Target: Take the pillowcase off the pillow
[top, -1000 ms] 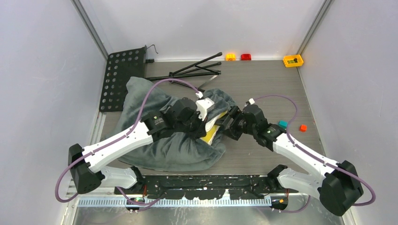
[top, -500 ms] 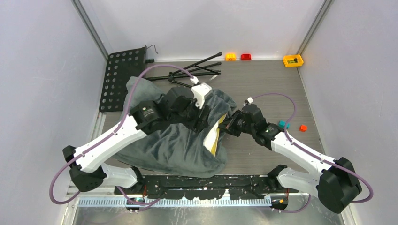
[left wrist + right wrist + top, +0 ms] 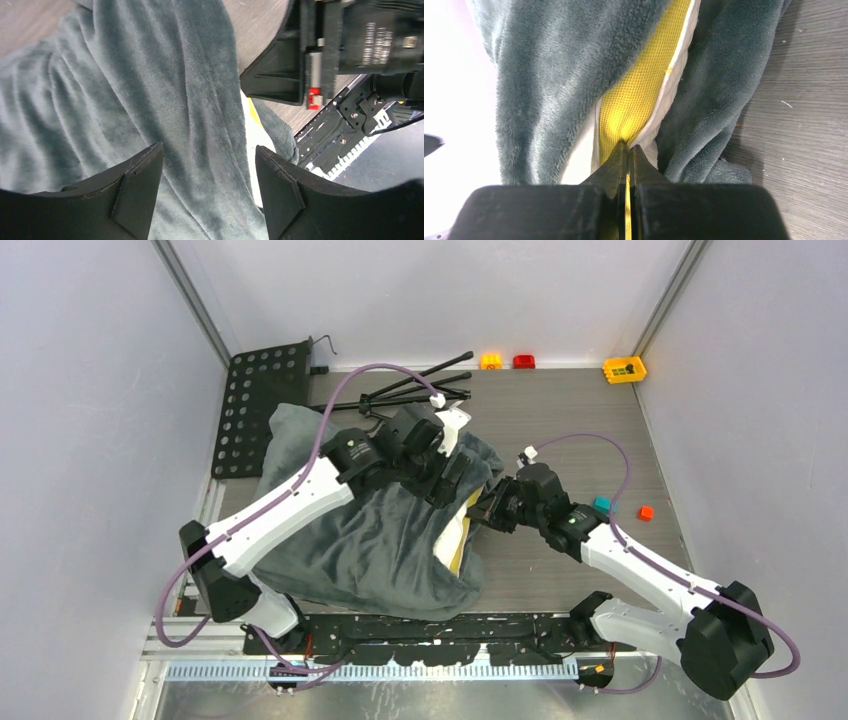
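Observation:
The dark grey-teal plush pillowcase (image 3: pixel 360 540) lies crumpled over the pillow, whose white and yellow end (image 3: pixel 455 535) pokes out of the opening on the right. My right gripper (image 3: pixel 483 512) is at that opening. In the right wrist view it (image 3: pixel 629 145) is shut on the pillow's yellow side band (image 3: pixel 644 85), with pillowcase folds (image 3: pixel 554 65) on both sides. My left gripper (image 3: pixel 455 475) hovers over the pillowcase's far right part. In the left wrist view it (image 3: pixel 208 150) is open, with only fleece (image 3: pixel 150 90) and a sliver of white pillow (image 3: pixel 255 140) below it.
A black perforated plate (image 3: pixel 262 405) and black tripod legs (image 3: pixel 415 390) lie at the back left. Small bricks sit along the back edge (image 3: pixel 491 361) (image 3: pixel 624 369), and a teal one (image 3: pixel 602 504) lies by the right arm. A black rail (image 3: pixel 430 630) runs along the near edge.
My left gripper opened, let go of the pillowcase and moved toward the far side. My right gripper shut on the pillow's yellow band.

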### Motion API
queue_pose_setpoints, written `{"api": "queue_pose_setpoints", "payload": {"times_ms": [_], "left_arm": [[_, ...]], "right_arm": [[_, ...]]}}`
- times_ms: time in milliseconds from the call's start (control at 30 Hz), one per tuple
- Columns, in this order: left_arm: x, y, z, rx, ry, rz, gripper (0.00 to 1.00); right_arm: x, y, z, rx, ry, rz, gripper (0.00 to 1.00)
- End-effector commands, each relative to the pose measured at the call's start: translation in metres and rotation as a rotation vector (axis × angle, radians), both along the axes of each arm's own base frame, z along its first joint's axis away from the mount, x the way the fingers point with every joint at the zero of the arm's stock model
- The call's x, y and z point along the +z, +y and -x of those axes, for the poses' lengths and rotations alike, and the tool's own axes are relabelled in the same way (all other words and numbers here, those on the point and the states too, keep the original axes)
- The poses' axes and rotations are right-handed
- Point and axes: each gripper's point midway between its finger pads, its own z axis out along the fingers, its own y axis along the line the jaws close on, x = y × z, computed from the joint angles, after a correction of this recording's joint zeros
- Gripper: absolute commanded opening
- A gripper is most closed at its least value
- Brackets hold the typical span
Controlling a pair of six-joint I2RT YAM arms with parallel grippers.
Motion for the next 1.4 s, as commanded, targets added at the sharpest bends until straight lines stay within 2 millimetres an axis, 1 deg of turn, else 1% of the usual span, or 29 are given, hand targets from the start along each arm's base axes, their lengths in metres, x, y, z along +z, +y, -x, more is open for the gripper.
{"api": "queue_pose_setpoints", "payload": {"times_ms": [0, 133, 233, 333, 500, 567, 733, 767, 800, 833, 867, 900, 933, 967, 1033, 1133, 1200, 1267, 1367], "left_arm": [[-0.007, -0.011, -0.001, -0.023, 0.132, 0.110, 0.68], [-0.029, -0.012, -0.005, -0.006, 0.251, 0.133, 0.63], [-0.044, -0.015, -0.004, -0.005, 0.330, 0.164, 0.59], [-0.053, -0.019, -0.002, -0.023, 0.394, 0.223, 0.56], [-0.059, -0.018, -0.007, -0.019, 0.479, 0.336, 0.54], [-0.058, -0.019, -0.008, -0.031, 0.495, 0.369, 0.54], [-0.052, -0.025, 0.005, -0.103, 0.554, 0.422, 0.58], [-0.051, -0.025, 0.007, -0.108, 0.559, 0.432, 0.56], [-0.052, -0.025, 0.008, -0.104, 0.561, 0.434, 0.50], [-0.054, -0.023, 0.007, -0.091, 0.554, 0.428, 0.41], [-0.058, -0.019, 0.006, -0.073, 0.543, 0.408, 0.25], [-0.063, -0.014, 0.003, -0.044, 0.524, 0.382, 0.19], [-0.067, -0.007, -0.002, -0.008, 0.498, 0.356, 0.08], [-0.070, -0.001, -0.007, 0.027, 0.481, 0.352, 0.00], [-0.074, 0.017, -0.021, 0.113, 0.469, 0.374, 0.00], [-0.082, 0.052, -0.046, 0.238, 0.464, 0.407, 0.00], [-0.092, 0.080, -0.058, 0.327, 0.438, 0.359, 0.00], [-0.103, 0.109, -0.071, 0.459, 0.401, 0.288, 0.00], [-0.117, 0.137, -0.076, 0.599, 0.361, 0.245, 0.00]], "right_arm": [[0.047, 0.010, -0.008, 0.026, -0.130, -0.077, 0.00], [0.048, 0.011, -0.008, 0.030, -0.132, -0.081, 0.00], [0.048, 0.012, -0.009, 0.034, -0.131, -0.080, 0.00], [0.048, 0.013, -0.009, 0.035, -0.131, -0.080, 0.00], [0.048, 0.012, -0.009, 0.033, -0.129, -0.077, 0.00], [0.046, 0.011, -0.009, 0.030, -0.126, -0.070, 0.00], [0.045, 0.010, -0.008, 0.029, -0.123, -0.069, 0.00], [0.045, 0.010, -0.008, 0.029, -0.122, -0.068, 0.00], [0.045, 0.010, -0.008, 0.027, -0.122, -0.069, 0.00], [0.045, 0.011, -0.008, 0.028, -0.121, -0.070, 0.00], [0.046, 0.011, -0.009, 0.028, -0.124, -0.072, 0.00], [0.046, 0.011, -0.009, 0.027, -0.123, -0.072, 0.00], [0.047, 0.011, -0.009, 0.028, -0.126, -0.073, 0.00], [0.048, 0.011, -0.009, 0.030, -0.127, -0.075, 0.00], [0.052, 0.012, -0.008, 0.032, -0.132, -0.084, 0.00], [0.057, 0.009, -0.005, 0.028, -0.140, -0.082, 0.00], [0.062, 0.007, -0.003, 0.028, -0.148, -0.084, 0.00], [0.069, 0.004, -0.002, 0.023, -0.163, -0.088, 0.00], [0.078, 0.000, 0.001, 0.017, -0.183, -0.091, 0.00]]}}
